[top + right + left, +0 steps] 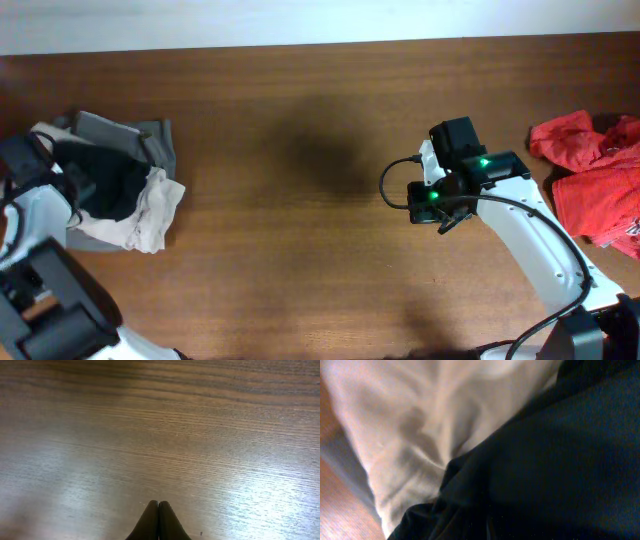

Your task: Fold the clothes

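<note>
I am holding the left gripper (75, 185) on the black T-shirt (110, 180), bunched right beneath it over a beige garment (150, 215); open or closed, I cannot tell. I am aiming to pinch black cloth only. The right gripper (158, 510), closed empty, is hovering over the bench (300, 260).

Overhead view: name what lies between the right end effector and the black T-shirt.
Bare table, then the beige garment edging the black T-shirt; the overhead view shows it.
</note>
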Robot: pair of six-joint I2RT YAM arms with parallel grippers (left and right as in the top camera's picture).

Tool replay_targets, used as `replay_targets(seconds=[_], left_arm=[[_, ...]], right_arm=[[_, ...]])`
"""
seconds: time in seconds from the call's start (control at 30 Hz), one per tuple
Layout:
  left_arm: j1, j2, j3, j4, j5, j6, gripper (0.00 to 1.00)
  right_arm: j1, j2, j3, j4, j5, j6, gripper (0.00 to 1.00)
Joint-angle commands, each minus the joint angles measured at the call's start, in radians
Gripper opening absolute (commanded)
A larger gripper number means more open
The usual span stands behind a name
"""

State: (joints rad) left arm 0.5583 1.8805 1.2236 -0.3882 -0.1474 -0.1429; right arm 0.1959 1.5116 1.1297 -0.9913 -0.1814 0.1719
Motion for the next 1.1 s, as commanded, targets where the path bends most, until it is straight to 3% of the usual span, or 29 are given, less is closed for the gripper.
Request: replay_targets(seconds=[0.0,0.17,0.37,0.43,0.57,0.63,0.83,0.93,1.07], left_arm=[[0.004,0.105,-0.019,-0.058,0.012,-0.043,0.1],[0.003,0.124,-0.014,-0.079,0.053,-0.043,0.09],[0.003,-0.065,0.077,-0.186,0.168,-0.043,0.11],[0.002,-0.165,0.122,-0.234,0.205,-0.039,0.17],[-0.014,-0.372,0.195,-0.266,0.412,0.103,0.45],[-0.034,-0.464,0.215,-0.289,0.486,0.172,0.52],[-0.122,-0.62,0.219,-0.423,0.446,0.273,0.54],[-0.168,-0.598,0.198,-0.462,0.343,0.271,0.54],[-0.195,-0.495,0.13,-0.4,0.333,0.245,0.53]], right_arm=[[0.0,-0.008,0.01,-0.002,0.002,-0.01,0.04],[0.0,-0.008,0.01,-0.004,0.002,-0.011,0.04],[0.0,-0.008,0.01,-0.003,0.002,-0.011,0.04],[0.0,-0.009,0.014,0.0,0.002,-0.019,0.04],[0.0,-0.034,0.062,0.001,0.002,-0.045,0.04],[0.0,-0.058,0.105,0.0,0.002,-0.046,0.04],[0.0,-0.156,0.231,0.0,0.002,-0.064,0.06],[0.0,-0.195,0.252,0.0,0.002,-0.064,0.06],[0.0,-0.234,0.252,-0.015,0.001,-0.064,0.06]])
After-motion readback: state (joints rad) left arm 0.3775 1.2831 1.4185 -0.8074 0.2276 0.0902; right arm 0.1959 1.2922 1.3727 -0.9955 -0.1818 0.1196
